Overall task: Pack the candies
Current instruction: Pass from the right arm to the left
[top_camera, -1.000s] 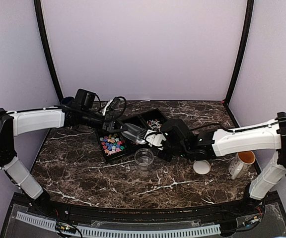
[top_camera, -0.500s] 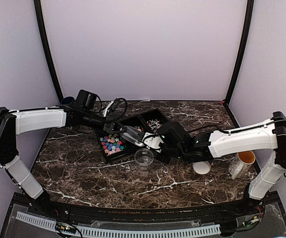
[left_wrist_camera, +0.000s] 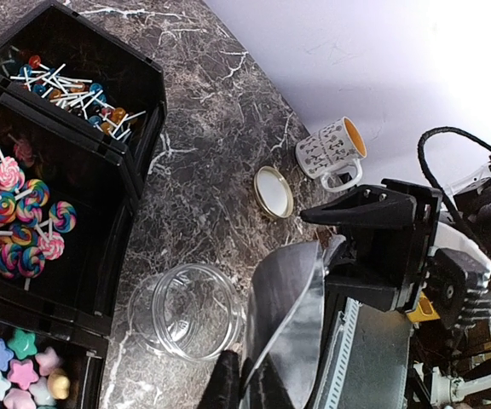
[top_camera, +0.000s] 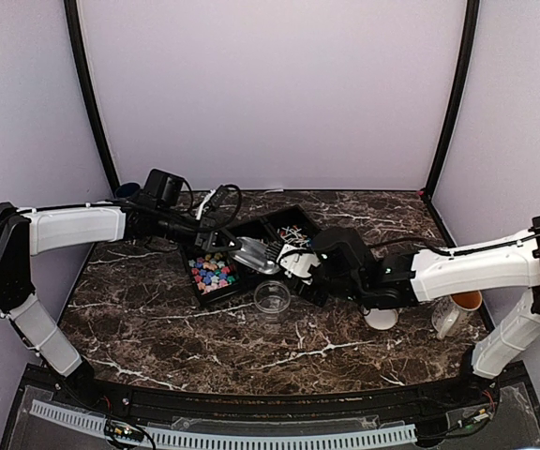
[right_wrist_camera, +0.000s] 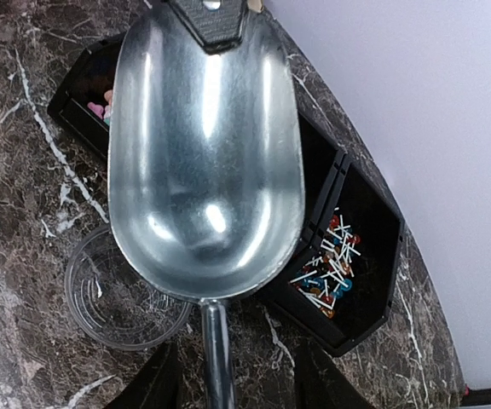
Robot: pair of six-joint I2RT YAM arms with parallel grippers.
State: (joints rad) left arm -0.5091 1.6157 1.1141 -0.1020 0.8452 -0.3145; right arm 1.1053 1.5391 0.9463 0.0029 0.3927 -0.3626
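Observation:
The candies (top_camera: 212, 272) are bright star-shaped sweets in the near-left compartment of a black tray (top_camera: 251, 228); they also show as candies (left_wrist_camera: 7, 366) in the left wrist view. An empty metal scoop (right_wrist_camera: 203, 153) hangs over the tray's near edge and a clear jar (top_camera: 272, 297). My left gripper (left_wrist_camera: 244, 375) is shut on the scoop's (left_wrist_camera: 288, 315) front rim. My right gripper (right_wrist_camera: 237, 379) is open, its fingers (right_wrist_camera: 156, 383) standing off either side of the scoop's handle (right_wrist_camera: 217, 349) without touching it.
Swirl lollipops (left_wrist_camera: 15, 221) and small stick lollipops (right_wrist_camera: 331, 256) fill the tray's other compartments. The jar (left_wrist_camera: 186, 311) stands empty on the marble. A round lid (top_camera: 381, 319) and a patterned mug (top_camera: 457, 309) lie to the right. Cables (top_camera: 216, 199) trail behind the tray.
My left gripper closed on the scoop's rim. My right gripper then opened off the handle, and its arm drew back slightly to the right.

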